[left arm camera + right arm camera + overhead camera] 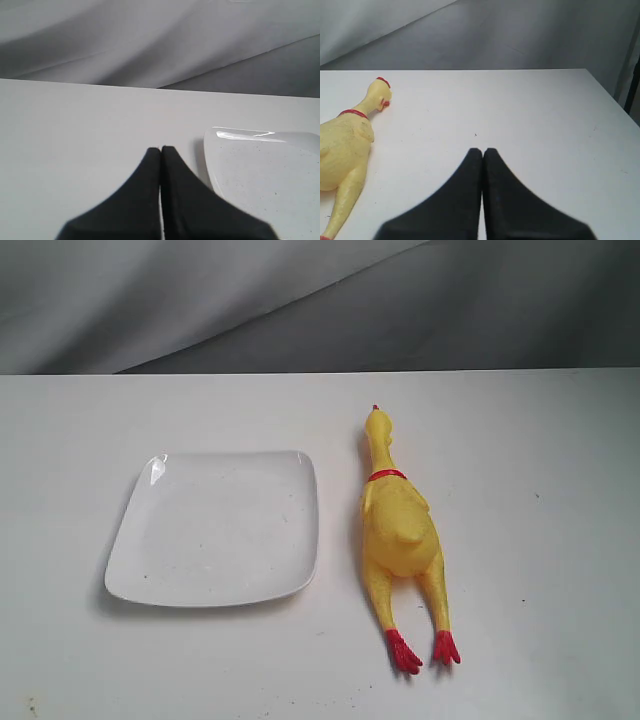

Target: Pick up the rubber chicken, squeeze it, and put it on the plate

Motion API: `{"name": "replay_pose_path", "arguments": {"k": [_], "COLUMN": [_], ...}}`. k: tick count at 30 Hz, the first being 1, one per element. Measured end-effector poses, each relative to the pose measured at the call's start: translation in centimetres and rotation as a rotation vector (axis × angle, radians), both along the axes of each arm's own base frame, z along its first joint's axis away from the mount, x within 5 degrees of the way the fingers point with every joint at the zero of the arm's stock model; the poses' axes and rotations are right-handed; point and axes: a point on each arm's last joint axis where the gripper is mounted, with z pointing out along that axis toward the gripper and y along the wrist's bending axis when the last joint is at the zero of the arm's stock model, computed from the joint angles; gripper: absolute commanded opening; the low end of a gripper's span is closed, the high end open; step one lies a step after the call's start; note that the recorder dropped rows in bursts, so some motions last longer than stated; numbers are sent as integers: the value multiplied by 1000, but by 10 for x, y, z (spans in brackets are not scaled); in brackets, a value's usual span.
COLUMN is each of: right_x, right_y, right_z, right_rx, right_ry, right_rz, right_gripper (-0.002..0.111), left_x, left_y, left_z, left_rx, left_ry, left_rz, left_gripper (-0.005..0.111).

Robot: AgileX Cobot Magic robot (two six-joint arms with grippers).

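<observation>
The yellow rubber chicken (400, 530) lies flat on the white table, head toward the back, red feet toward the front. The white square plate (216, 528) sits just left of it, a small gap between them. Neither gripper shows in the exterior view. My left gripper (161, 148) is shut with nothing in it, hovering over bare table beside the plate (265, 180). In the right wrist view my right gripper (482, 149) is shut and empty too, well off to the side of the chicken (347, 145).
The white table (540, 460) ends at a back edge against a grey cloth backdrop (300, 300). The right wrist view shows the table's side edge (612, 97) with a dark upright beyond it.
</observation>
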Motion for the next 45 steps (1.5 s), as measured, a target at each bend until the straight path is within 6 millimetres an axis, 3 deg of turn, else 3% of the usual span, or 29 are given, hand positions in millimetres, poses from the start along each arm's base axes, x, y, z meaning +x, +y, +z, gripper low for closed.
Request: {"name": "replay_pose_path", "arguments": {"k": [15,20,27,31,35,40,45], "right_x": [0,2,-1,-10,-20,-22,-20], "right_y": [0,0,0,0,1,1,5], "right_z": [1,30,43,66,80,88,134], "right_rx": [0,-4,-5,21,306,489,517], "right_ry": [-17,-335,-482,-753,-931,-937,-787], "right_rz": [0,2,3,9,84,137,147], "right_gripper": [0,0,0,0,0,0,0], "left_x": [0,0,0,0,0,0,0], "left_y": [0,0,0,0,0,0,0], "left_z": [0,0,0,0,0,0,0], "left_rx": [0,0,0,0,0,0,0], "left_ry": [0,0,0,0,0,0,0], "left_rz": [0,0,0,0,0,0,0], "left_gripper": [1,1,1,1,1,1,1]}}
